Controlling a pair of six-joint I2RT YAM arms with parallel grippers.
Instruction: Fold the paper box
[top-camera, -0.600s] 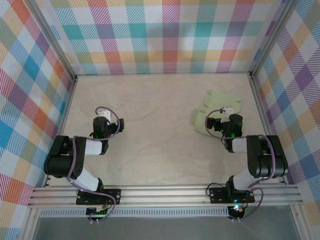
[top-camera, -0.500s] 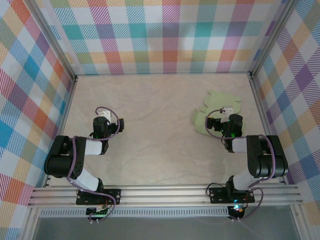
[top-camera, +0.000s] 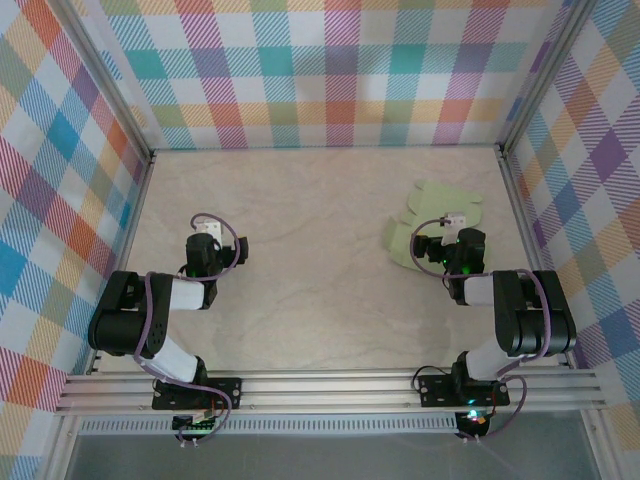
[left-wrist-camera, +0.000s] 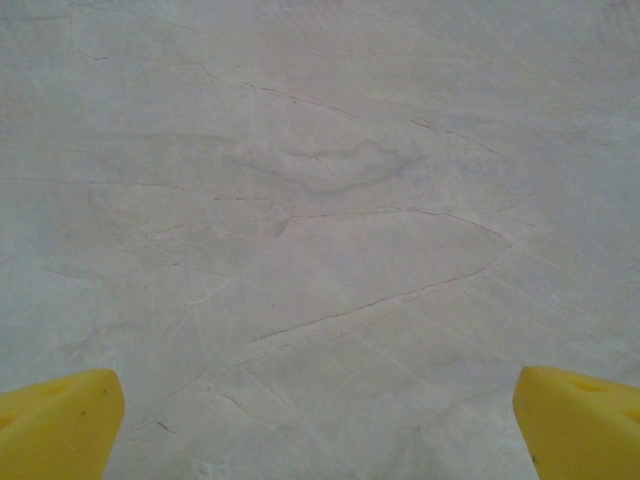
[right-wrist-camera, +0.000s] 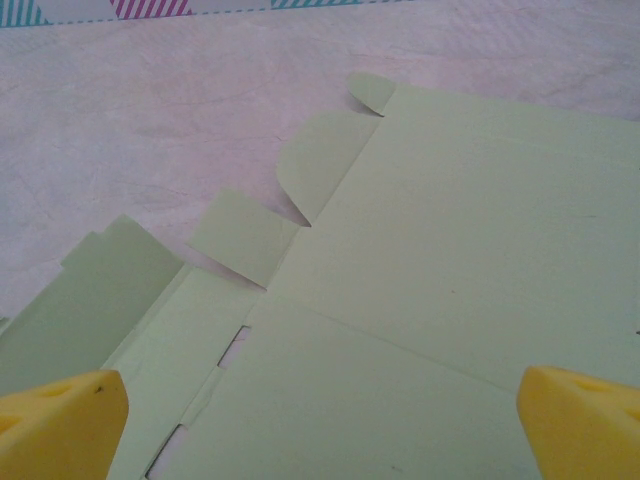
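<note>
Presently, the right gripper (right-wrist-camera: 320, 428) stands with its yellow fingertips (right-wrist-camera: 62, 418) spread wide and holding nothing, poised low over the paper box (right-wrist-camera: 450, 250). The box is an unfolded, flat cut-out of pale green card with creases and rounded flaps (right-wrist-camera: 322, 165) along its left edge. It lies on the table (top-camera: 320, 200) at the right side, nearer the far wall. From above, the gripper sits over the card's near edge; whether it touches the card cannot be told. The left gripper (left-wrist-camera: 320, 428) is likewise spread wide and empty, over bare table surface at the left, well apart from the card. Plaid walls (top-camera: 340, 70) enclose the table on three sides.
</note>
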